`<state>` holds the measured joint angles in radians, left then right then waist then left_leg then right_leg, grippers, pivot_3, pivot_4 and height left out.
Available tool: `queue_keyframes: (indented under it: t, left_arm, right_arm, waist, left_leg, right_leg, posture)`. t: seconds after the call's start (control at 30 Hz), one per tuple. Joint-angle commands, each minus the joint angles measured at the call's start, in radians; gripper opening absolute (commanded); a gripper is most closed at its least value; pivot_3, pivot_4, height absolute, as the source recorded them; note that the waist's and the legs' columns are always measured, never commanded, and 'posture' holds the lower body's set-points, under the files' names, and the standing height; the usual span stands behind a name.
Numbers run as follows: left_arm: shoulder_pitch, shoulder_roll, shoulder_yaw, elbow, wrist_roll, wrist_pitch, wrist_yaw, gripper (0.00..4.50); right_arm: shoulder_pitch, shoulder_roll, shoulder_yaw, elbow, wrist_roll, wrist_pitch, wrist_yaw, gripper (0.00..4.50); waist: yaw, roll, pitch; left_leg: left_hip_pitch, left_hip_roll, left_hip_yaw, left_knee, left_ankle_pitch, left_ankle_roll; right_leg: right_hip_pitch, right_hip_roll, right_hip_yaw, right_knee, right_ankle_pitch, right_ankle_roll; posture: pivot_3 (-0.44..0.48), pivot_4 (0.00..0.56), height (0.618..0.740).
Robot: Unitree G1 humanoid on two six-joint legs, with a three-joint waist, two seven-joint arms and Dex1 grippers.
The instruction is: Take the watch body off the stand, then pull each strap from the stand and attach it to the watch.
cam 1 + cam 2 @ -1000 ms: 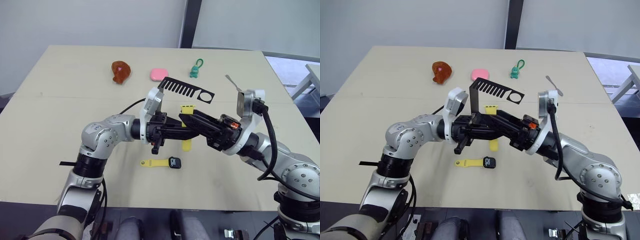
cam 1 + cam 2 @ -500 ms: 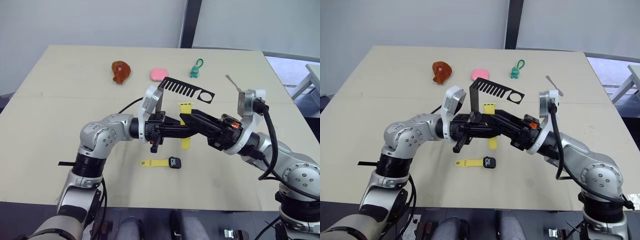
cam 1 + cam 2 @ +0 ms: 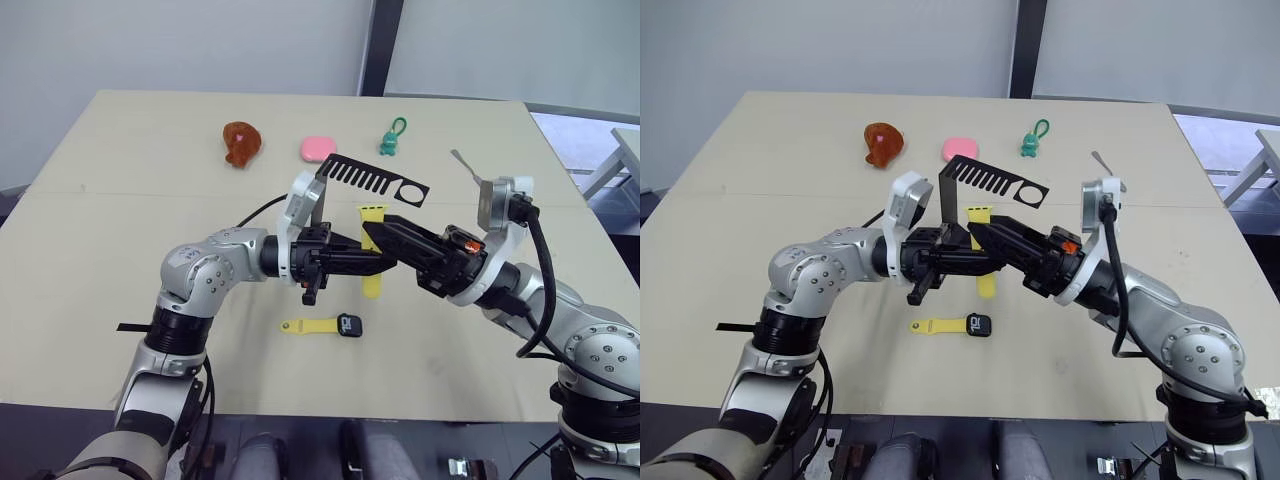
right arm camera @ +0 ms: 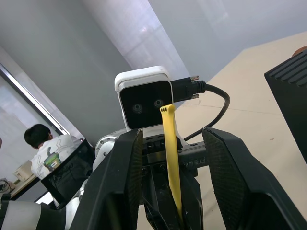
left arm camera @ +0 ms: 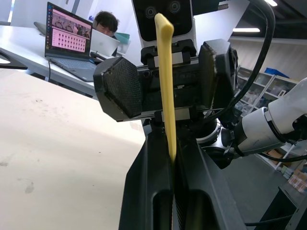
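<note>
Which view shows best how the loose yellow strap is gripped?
The left wrist view: the strap stands pinched between the left gripper's fingers. The right wrist view shows it between the right gripper's open fingers; the eye views show both ends, its middle hidden.

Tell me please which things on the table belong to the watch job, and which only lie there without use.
Belong to the job:
- stand
- yellow strap pinched upright in the left gripper, right gripper open around it
- watch body on the table, joined to the other strap

Just lying about:
- green keyring figure
- pink object
- brown object
- metal spatula
</note>
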<state>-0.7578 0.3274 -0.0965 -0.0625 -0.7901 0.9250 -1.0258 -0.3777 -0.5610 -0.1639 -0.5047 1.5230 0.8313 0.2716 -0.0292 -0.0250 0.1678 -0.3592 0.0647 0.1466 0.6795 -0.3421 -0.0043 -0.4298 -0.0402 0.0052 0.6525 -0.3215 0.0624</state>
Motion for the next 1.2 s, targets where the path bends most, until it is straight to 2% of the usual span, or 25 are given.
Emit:
queue_keyframes:
  t: [0.03, 0.87, 0.97, 1.03, 1.2]
  left_arm:
    - [0.001, -0.006, 0.013, -0.017, -0.009, -0.013, 0.006, 0.0]
    - [0.005, -0.024, 0.014, -0.02, -0.011, -0.025, 0.028, 0.0]
    - [0.006, -0.03, 0.016, -0.02, -0.012, -0.028, 0.034, 0.0]
    - [0.006, -0.032, 0.016, -0.022, -0.012, -0.026, 0.035, 0.0]
    - [0.006, -0.034, 0.017, -0.021, -0.011, -0.026, 0.034, 0.0]
  right_arm:
    - [-0.003, -0.015, -0.024, -0.015, 0.024, -0.011, -0.003, 2.1]
    - [-0.015, -0.024, -0.027, -0.004, 0.031, -0.017, -0.004, 2.1]
    - [-0.018, -0.018, -0.024, -0.001, 0.024, -0.023, -0.009, 1.25]
    - [-0.022, -0.012, -0.023, 0.002, 0.025, -0.026, -0.012, 0.18]
    - [-0.028, -0.004, -0.023, 0.004, 0.035, -0.031, -0.014, 0.07]
  waist:
    - [0.0, 0.0, 0.0]
    - [0.0, 0.0, 0.0]
    - [0.0, 0.0, 0.0]
    - [0.0, 0.0, 0.0]
    - [0.0, 0.0, 0.0]
  left_leg:
    - [0.0, 0.0, 0.0, 0.0, 0.0, 0.0]
    - [0.0, 0.0, 0.0, 0.0, 0.0, 0.0]
    - [0.0, 0.0, 0.0, 0.0, 0.0, 0.0]
    - [0.0, 0.0, 0.0, 0.0, 0.0, 0.0]
    - [0.0, 0.0, 0.0, 0.0, 0.0, 0.0]
  right_leg:
    - [0.0, 0.0, 0.0, 0.0, 0.0, 0.0]
    - [0.0, 0.0, 0.0, 0.0, 0.0, 0.0]
    - [0.0, 0.0, 0.0, 0.0, 0.0, 0.0]
    - [0.0, 0.0, 0.0, 0.0, 0.0, 0.0]
    - [0.0, 0.0, 0.0, 0.0, 0.0, 0.0]
  posture:
    - [0.0, 0.15, 0.74]
    - [0.0, 0.15, 0.74]
    - [0.0, 0.15, 0.74]
    - [0.0, 0.15, 0.74]
    - [0.0, 0.15, 0.74]
